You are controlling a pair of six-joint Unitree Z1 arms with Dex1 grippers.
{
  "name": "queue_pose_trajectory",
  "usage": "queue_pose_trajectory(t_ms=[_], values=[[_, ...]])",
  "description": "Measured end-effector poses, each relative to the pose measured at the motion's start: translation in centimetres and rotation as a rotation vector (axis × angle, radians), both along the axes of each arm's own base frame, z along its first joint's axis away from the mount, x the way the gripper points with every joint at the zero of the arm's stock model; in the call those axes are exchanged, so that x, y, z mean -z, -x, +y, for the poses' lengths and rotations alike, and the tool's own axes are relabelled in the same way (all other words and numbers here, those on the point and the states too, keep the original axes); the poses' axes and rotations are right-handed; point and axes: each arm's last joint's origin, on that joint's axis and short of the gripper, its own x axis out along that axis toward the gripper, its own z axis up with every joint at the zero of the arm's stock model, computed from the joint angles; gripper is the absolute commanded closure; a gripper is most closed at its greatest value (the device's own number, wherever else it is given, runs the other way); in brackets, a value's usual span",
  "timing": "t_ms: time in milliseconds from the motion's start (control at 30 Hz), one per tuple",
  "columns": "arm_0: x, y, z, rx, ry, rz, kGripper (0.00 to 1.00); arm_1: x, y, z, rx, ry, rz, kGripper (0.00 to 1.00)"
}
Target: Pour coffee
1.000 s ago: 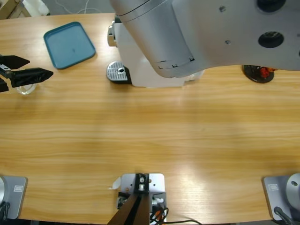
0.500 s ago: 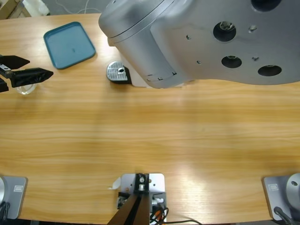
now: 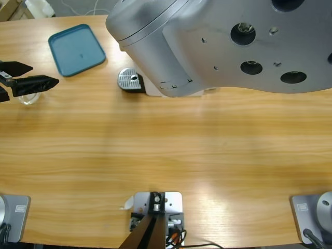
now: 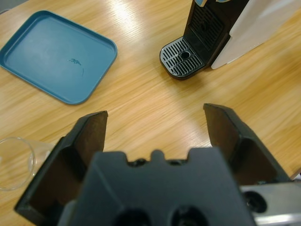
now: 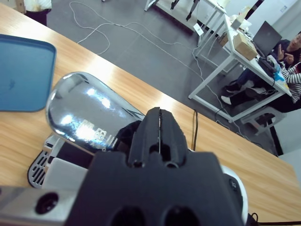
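Left wrist view: glass (image 4: 14, 162) seemingly empty.

Beyond the far edge of the long wooden table (image 5: 141, 89) lies a dark grey floor (image 5: 117, 42), with pale cables (image 5: 141, 35) trailing across it. Past that stands a white-legged desk (image 5: 225, 61) carrying a cardboard box (image 5: 244, 44) and an open laptop (image 5: 266, 35). A person in a striped sleeve (image 5: 289, 59) sits beside it. Bright light glares off the tabletop's grain.
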Motion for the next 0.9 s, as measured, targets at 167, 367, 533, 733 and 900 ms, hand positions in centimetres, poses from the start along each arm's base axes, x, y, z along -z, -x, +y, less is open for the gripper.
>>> queue_pose_trajectory(t_ms=[167,367,533,733,900], values=[[0.0,0.0,0.0,0.0,0.0,0.0,0.119,0.06,0.01,-0.01,0.004,-0.016,0.004,1.0],[0.0,0.0,0.0,0.0,0.0,0.0,0.119,0.2,0.01,0.05,0.007,-0.034,0.011,1.0],[0.0,0.0,0.0,0.0,0.0,0.0,0.119,0.31,0.0,0.08,0.009,-0.045,0.015,1.0],[0.07,-0.06,-0.04,0.0,-0.002,0.003,0.119,0.38,0.01,0.08,0.008,-0.051,0.017,1.0],[0.16,-0.14,-0.1,0.0,-0.005,0.008,0.119,0.44,0.0,0.22,-0.001,-0.061,0.022,1.0]])
